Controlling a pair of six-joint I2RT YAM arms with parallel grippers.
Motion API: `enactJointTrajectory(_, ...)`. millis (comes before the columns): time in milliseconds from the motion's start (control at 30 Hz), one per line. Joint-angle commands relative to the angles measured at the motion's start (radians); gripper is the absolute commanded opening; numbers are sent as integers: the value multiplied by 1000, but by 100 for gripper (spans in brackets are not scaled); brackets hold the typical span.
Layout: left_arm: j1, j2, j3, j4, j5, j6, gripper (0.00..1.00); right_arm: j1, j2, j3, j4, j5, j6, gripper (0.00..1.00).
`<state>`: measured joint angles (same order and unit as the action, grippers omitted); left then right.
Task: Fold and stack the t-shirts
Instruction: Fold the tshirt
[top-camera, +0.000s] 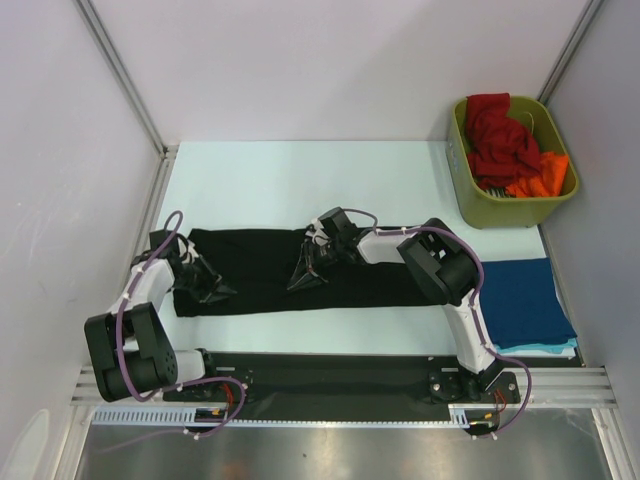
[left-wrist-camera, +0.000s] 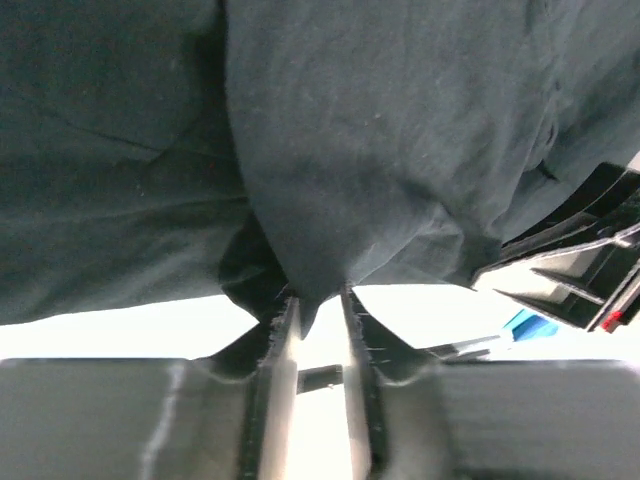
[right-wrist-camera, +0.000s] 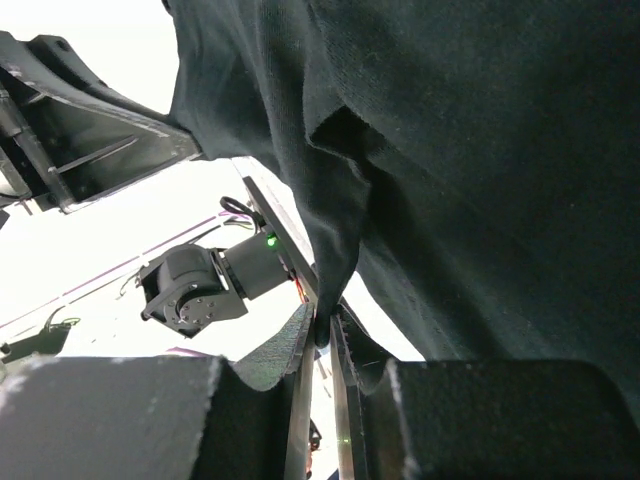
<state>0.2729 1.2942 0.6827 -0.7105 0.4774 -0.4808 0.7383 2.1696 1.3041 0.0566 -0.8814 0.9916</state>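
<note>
Nearest me on the right, the blue shirt (top-camera: 525, 295) lies folded on the teal shirt (top-camera: 548, 349), so I judge two are stacked. The black shirt (top-camera: 260, 262) stretches across the bench (top-camera: 300, 180) as a long band, half folded. My left claw (top-camera: 213, 290) pinches its left end and my right claw (top-camera: 302, 282) pinches a fold at its middle. Far right, the red shirt (top-camera: 495, 135) and orange shirt (top-camera: 542, 180) wait crumpled in the bin (top-camera: 500, 215).
</note>
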Motion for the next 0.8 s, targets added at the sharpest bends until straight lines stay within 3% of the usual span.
enactJointTrajectory(0,-6,-39,0,-20,-14,-19,12,1,7,37,9,-25,-10,17)
enactJointTrajectory(67,-1,-44,0,-38,-20,-34,1,-1,2,44,-4,-27,-19,17)
enactJointTrajectory(400,48,-73,8,-136,-129,-51,4,-13,-19,18,-49,-63,-48,17)
enactJointTrajectory(467,51,-69,-14,-133,-137,-61,16,-13,-13,20,-54,-68,-57,17)
enactJointTrajectory(600,49,-47,-40,-126,-132,-79,54,-8,4,23,-84,-68,-68,26)
enactJointTrajectory(767,49,-67,-41,-142,-151,-81,63,-1,9,24,-104,-51,-103,32)
